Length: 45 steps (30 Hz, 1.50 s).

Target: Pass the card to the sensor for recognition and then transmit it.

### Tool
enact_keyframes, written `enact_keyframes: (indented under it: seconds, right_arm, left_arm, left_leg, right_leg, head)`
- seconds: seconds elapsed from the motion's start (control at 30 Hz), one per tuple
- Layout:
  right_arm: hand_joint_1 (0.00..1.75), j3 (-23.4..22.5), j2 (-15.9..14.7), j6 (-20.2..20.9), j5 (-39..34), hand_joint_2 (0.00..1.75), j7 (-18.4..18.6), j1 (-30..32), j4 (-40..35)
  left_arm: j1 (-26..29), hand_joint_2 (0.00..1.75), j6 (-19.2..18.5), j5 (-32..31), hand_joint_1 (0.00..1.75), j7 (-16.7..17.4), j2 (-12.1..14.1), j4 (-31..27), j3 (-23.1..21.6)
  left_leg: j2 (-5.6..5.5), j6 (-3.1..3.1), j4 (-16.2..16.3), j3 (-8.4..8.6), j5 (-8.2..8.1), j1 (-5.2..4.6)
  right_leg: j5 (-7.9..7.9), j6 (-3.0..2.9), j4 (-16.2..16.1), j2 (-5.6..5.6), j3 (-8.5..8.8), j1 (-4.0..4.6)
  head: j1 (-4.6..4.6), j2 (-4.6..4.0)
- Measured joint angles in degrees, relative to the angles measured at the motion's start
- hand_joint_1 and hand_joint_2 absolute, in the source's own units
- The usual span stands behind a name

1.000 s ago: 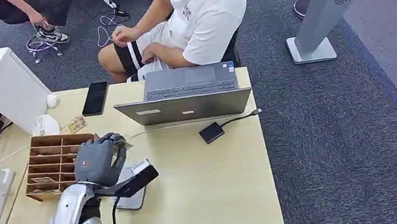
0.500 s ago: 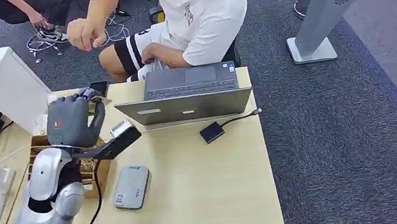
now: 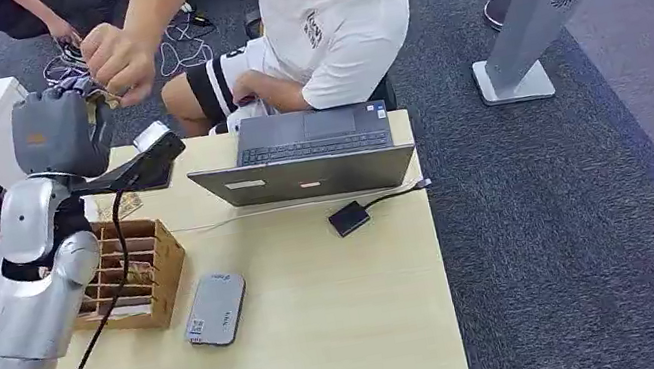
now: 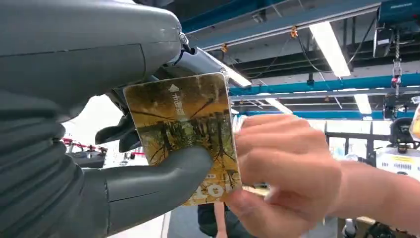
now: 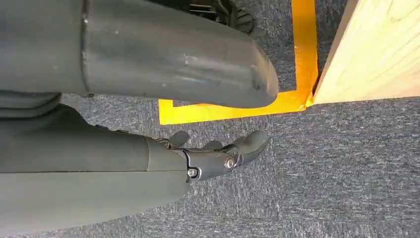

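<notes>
Golden-brown card [image 4: 185, 134] pinched between left hand's [image 4: 99, 148] thumb and fingers [image 4: 198, 62], person's hand [image 4: 282, 173] gripping its other edge, white arrow and unreadable characters printed on it, right hand [image 5: 163, 124] hanging with fingers loosely apart, holding nothing.

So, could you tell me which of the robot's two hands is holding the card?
The left hand, raised toward the seated person, pinches the card while the person's hand takes hold of it. The right hand hangs beside the table, holding nothing.
</notes>
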Motion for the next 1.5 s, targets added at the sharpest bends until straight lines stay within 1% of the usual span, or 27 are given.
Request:
enact_keyframes:
  seconds: [0.3,0.33,0.37,0.6,0.7,0.83,0.9,1.0,1.1,1.2,1.27,1.37,1.4,1.5]
  right_arm:
    - [0.00,0.0,0.0,0.0,0.0,0.00,0.0,0.0,0.0]
    - [0.00,0.0,0.0,0.0,0.1,0.00,0.0,0.0,0.0]
    - [0.00,0.0,0.0,0.0,0.1,0.00,0.0,0.0,0.0]
    - [0.00,-0.1,0.1,0.0,0.0,0.00,-0.8,0.1,0.0]
    - [0.00,-0.7,0.1,-0.1,-0.5,0.00,-1.8,0.4,0.0]
    - [0.00,-1.9,0.1,0.0,-1.2,0.00,-3.1,1.5,0.0]
    - [0.00,-2.4,0.1,0.0,-1.6,0.00,-3.5,2.0,0.1]
    - [0.00,-2.9,0.1,-0.1,-2.2,0.00,-4.0,2.4,0.1]
    - [0.00,-4.0,0.1,0.1,-3.0,0.00,-5.1,3.2,0.2]
    - [0.00,-4.9,0.0,0.1,-3.5,0.00,-5.9,4.1,0.4]
    - [0.00,-5.8,0.1,0.0,-4.4,0.00,-6.4,4.4,0.5]
    - [0.00,-6.8,0.0,-0.1,-5.2,0.00,-6.6,5.3,0.7]
    - [0.00,-7.0,0.0,-0.1,-5.1,0.00,-6.6,5.5,0.8]
    - [0.00,-7.4,0.0,-0.3,-5.1,0.00,-6.7,5.5,0.9]
  left_arm:
    - [0.0,1.75,0.0,-0.1,1.75,0.0,0.1,1.3,0.0]
    - [0.0,1.75,0.0,-0.1,1.29,0.0,0.1,1.4,0.0]
    - [0.1,1.75,0.0,-0.2,0.00,0.0,0.1,1.5,0.0]
    - [1.7,1.75,0.0,1.5,0.00,-0.2,-0.5,1.7,0.0]
    - [4.8,1.75,0.8,3.3,0.00,-1.7,-0.6,-0.5,0.1]
    - [13.8,1.75,3.6,5.2,0.00,-4.1,-0.3,-8.9,0.3]
    - [17.8,1.75,4.7,5.4,0.00,-4.9,0.0,-12.2,0.8]
    - [21.5,1.75,5.9,5.6,0.00,-5.8,0.4,-15.7,1.0]
    - [29.8,1.75,7.1,5.5,0.00,-7.3,1.5,-22.3,2.2]
    - [36.1,1.75,7.1,4.9,0.00,-8.4,2.3,-27.1,3.1]
    - [42.2,1.75,6.3,3.9,0.00,-8.6,3.6,-30.9,4.2]
    - [50.1,1.75,5.3,3.1,0.00,-7.9,5.9,-34.9,5.9]
    - [52.2,1.75,5.3,3.1,0.00,-7.8,6.6,-35.9,6.5]
    - [56.0,1.75,5.2,3.1,0.00,-7.7,7.9,-38.1,7.9]
  left_leg:
    - [0.00,0.00,0.0,0.00,0.00,-0.01]
    - [0.01,0.00,0.0,0.00,0.00,-0.01]
    - [0.01,0.00,0.0,0.00,0.00,-0.01]
    - [0.01,0.00,0.0,-0.02,0.00,0.00]
    - [0.07,-0.01,0.0,-0.02,-0.02,-0.01]
    - [0.09,0.03,0.0,-0.04,-0.07,-0.01]
    - [0.11,-0.01,0.0,-0.05,-0.11,-0.01]
    - [0.06,0.00,0.0,-0.09,-0.12,-0.01]
    - [0.34,0.01,0.0,0.06,-0.25,-0.01]
    - [0.18,0.03,0.0,-0.09,-0.24,0.00]
    - [0.38,-0.05,0.0,0.02,-0.33,0.00]
    - [0.33,-0.06,0.0,-0.02,-0.34,0.02]
    - [0.26,-0.06,0.0,-0.04,-0.34,0.02]
    - [0.25,-0.06,0.0,-0.04,-0.34,0.02]
  right_leg:
    - [0.01,0.00,0.0,0.00,0.00,-0.01]
    - [0.01,0.00,0.0,0.00,0.00,-0.01]
    - [0.01,0.00,0.0,0.00,0.00,-0.01]
    - [0.00,0.00,0.0,0.00,-0.03,0.00]
    - [0.00,0.00,0.0,0.05,-0.03,-0.01]
    - [-0.05,0.04,0.0,0.07,-0.05,-0.01]
    - [-0.08,0.03,0.0,0.08,-0.06,-0.01]
    - [-0.11,0.05,0.0,0.03,-0.05,-0.01]
    - [-0.13,0.04,0.0,0.34,-0.06,-0.02]
    - [-0.18,0.02,0.0,0.15,-0.09,-0.01]
    - [-0.19,-0.01,0.0,0.36,-0.09,-0.01]
    - [-0.27,0.00,0.0,0.33,-0.13,0.00]
    - [-0.27,-0.01,0.0,0.26,-0.13,0.00]
    - [-0.27,-0.01,0.0,0.24,-0.12,0.00]
  head:
    - [0.00,0.00]
    - [0.00,0.00]
    - [0.00,0.00]
    - [0.00,0.00]
    - [0.00,0.00]
    - [-0.02,0.00]
    - [0.00,0.00]
    - [0.02,0.00]
    - [-0.13,-0.02]
    - [-0.07,0.00]
    - [-0.09,0.00]
    - [-0.07,0.00]
    - [-0.07,0.00]
    - [-0.07,0.00]
